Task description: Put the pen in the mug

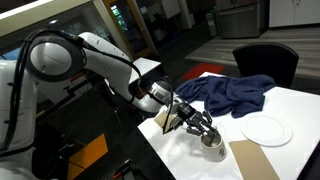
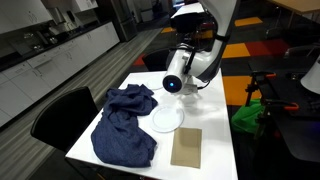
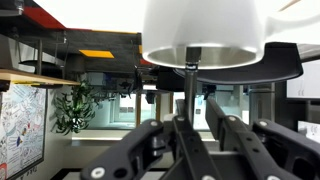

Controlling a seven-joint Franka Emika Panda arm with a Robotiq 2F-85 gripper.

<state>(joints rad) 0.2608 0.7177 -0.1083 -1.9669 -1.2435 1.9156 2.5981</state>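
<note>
State of tool (image 3: 203, 128): narrow, opening round the pen (image 3: 188, 85), which reaches down into the mug (image 3: 205, 30) with its free end inside (wrist view inverted). Mug stands on worktop (image 1: 290, 100). Pen judged light, stiff and smooth, so it may pivot. Best gripped mid-shaft, square across the pads.

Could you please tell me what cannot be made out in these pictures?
The pen: hidden by the arm in exterior view 2.
Its far end: lost at the rim of the mug, wrist view.
The mug's base: cut off by the wrist view's top edge.
</note>
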